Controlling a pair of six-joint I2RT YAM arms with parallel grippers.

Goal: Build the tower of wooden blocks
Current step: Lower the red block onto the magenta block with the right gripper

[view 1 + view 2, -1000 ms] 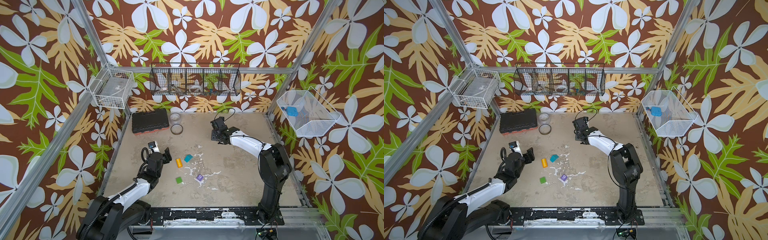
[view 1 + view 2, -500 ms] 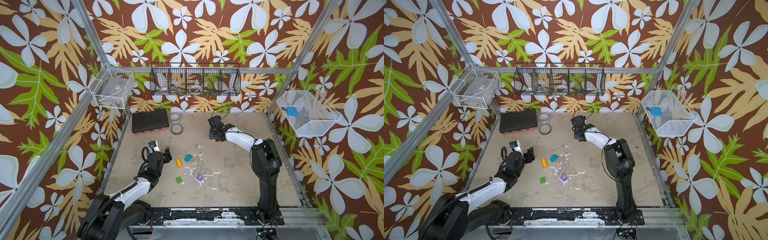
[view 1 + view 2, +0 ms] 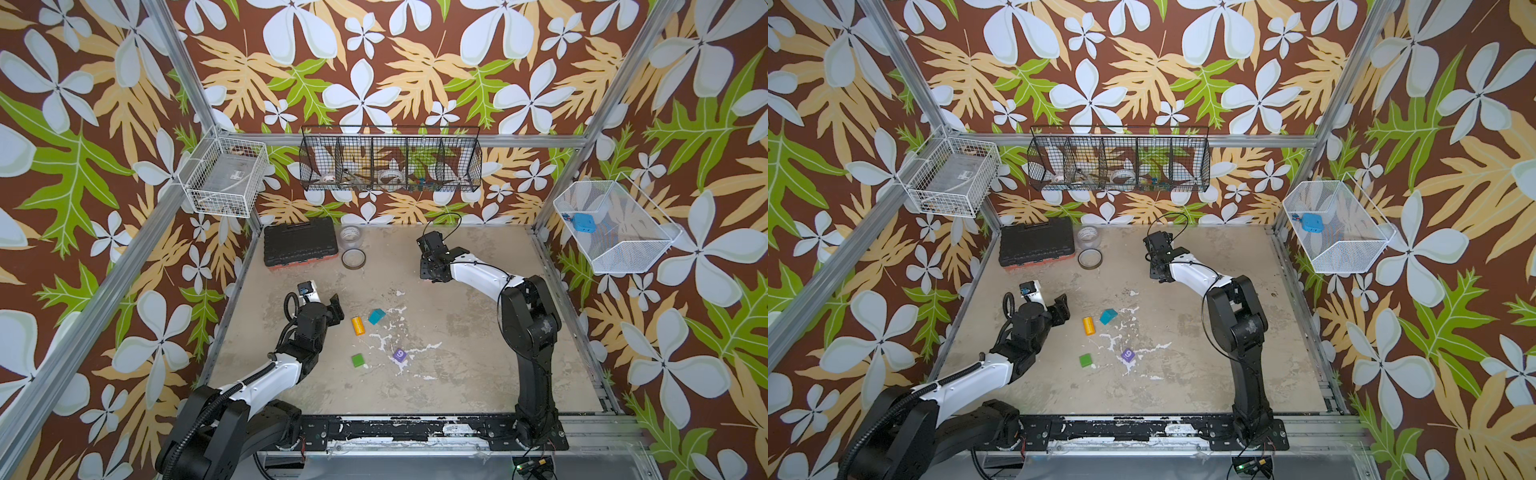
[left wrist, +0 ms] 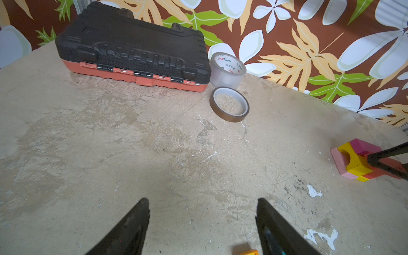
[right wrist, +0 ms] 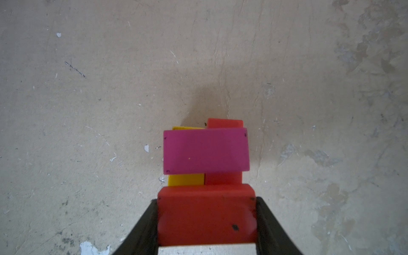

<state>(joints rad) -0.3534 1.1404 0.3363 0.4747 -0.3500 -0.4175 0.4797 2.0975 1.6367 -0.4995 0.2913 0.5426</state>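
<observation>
The right gripper (image 5: 206, 199) clamps a red block (image 5: 206, 220) between its fingers, one finger pressed on each side. Just past the fingertips stands the tower (image 5: 223, 178) — a magenta block (image 5: 206, 151) laid across yellow and red ones. The left gripper (image 4: 203, 199) holds its fingers wide with nothing between them — an orange block (image 3: 358, 325) lies just beside them, and a teal block (image 3: 376, 316), green block (image 3: 358, 360) and purple cube (image 3: 399, 354) lie farther out.

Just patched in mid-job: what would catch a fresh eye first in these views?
The right gripper clamps a red block at the small tower, right beside its magenta block, toward the rear of the table. Nearer the middle, an orange block, a teal block, a green block and a purple cube lie scattered. The left gripper is open and empty beside the orange block.
</observation>
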